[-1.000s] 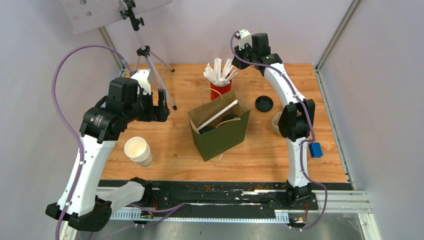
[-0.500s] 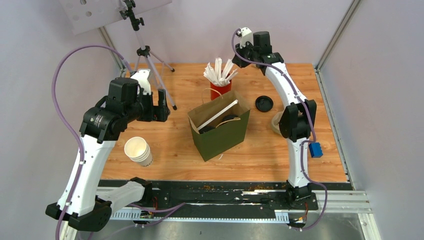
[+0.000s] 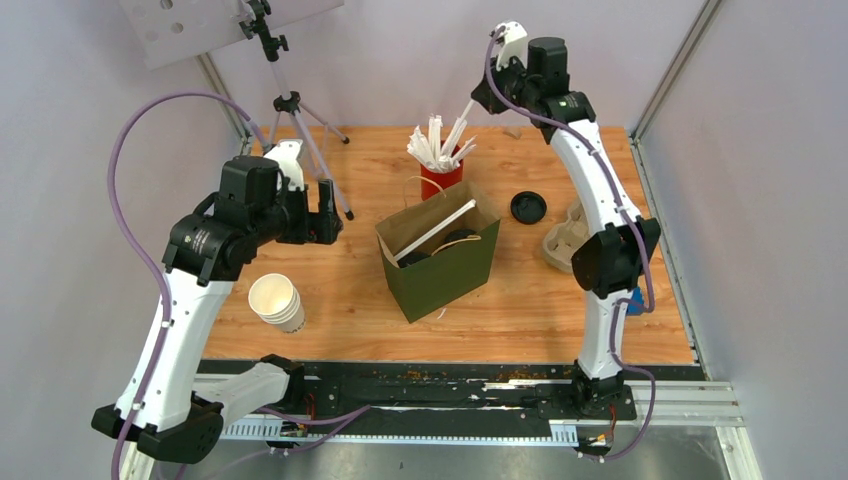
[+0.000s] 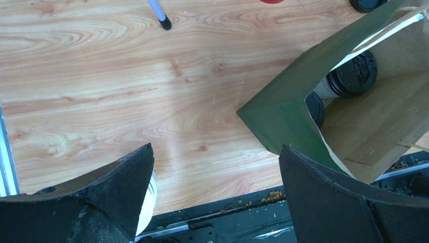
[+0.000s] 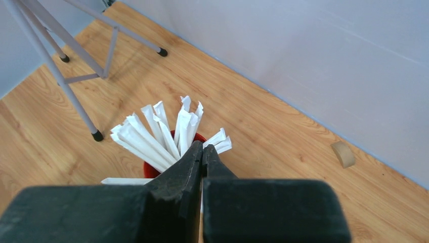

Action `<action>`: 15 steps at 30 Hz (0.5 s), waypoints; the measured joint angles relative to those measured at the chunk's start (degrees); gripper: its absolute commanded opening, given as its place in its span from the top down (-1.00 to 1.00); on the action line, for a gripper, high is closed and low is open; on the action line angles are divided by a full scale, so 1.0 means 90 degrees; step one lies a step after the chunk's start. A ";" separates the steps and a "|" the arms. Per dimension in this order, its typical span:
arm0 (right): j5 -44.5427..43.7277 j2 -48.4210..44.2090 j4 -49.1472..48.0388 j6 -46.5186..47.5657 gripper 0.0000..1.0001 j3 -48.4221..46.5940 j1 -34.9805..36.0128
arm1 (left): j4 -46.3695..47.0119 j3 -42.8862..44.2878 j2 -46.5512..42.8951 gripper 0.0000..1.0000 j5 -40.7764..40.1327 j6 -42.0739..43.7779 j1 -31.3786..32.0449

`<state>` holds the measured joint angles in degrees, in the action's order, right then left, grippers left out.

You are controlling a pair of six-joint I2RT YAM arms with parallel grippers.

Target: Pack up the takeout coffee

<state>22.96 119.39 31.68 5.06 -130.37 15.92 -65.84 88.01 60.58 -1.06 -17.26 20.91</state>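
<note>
Top external view: a wooden surface (image 3: 350, 290) carries an open green paper bag (image 3: 440, 270) standing near its middle. The takeout coffee (image 3: 461, 238) sits inside the bag, and from above only its round black lid shows. A long white straw (image 3: 435, 232) lies slanted across the bag's mouth.

Just behind the bag, toward the far edge, a red cup (image 3: 441, 180) holds a bunch of white sticks (image 3: 435, 140). The right gripper (image 3: 474, 101) hangs high above this cup with its fingers pressed together. They seem to pinch the top of one white stick (image 3: 465, 118), which slants down toward the cup. The right wrist view shows the two black fingers (image 5: 195, 162) meeting tip to tip over the bunch.

The left gripper (image 3: 324, 208) hovers over the left part of the surface, apart from the bag, with its fingers spread wide and nothing between them. Its wrist view looks down into the bag: the lidded coffee (image 4: 351, 73) leans against the inner wall, and a second black lid (image 4: 314, 109) sits beside it.

A stack of white paper cups (image 3: 277, 302) stands near the near-left corner. A loose black lid (image 3: 528, 207) lies right of the bag, and a cardboard cup carrier (image 3: 562, 240) rests toward the right edge. A tripod (image 3: 300, 130) stands at the far-left corner.
</note>
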 measured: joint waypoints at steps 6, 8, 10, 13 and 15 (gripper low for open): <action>-0.0024 -0.1001 0.0253 -0.0277 1.00 0.0192 0.0002 | 0.0158 -0.0083 -0.0024 -1.00 0.0017 -0.0078 0.0000; -0.0068 -0.1481 0.0238 -0.0362 1.00 0.0435 0.0000 | 0.0248 -0.0136 -0.0049 -1.00 0.0019 -0.0097 0.0000; -0.0160 -0.2212 0.0238 -0.0469 1.00 0.0809 0.0000 | 0.0323 -0.0226 -0.0078 -1.00 0.0073 -0.0102 0.0000; -0.0267 -0.3116 0.0121 -0.0590 1.00 0.1207 0.0000 | 0.0432 -0.0357 -0.0100 -1.00 0.0138 -0.0104 0.0000; -0.0291 -0.3740 0.0022 -0.0709 1.00 0.1532 0.0000 | 0.0488 -0.0415 -0.0100 -1.00 0.0185 -0.0117 0.0000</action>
<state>20.34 85.73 31.88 -1.32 -116.57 15.92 -61.45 84.27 59.68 0.60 -18.31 20.91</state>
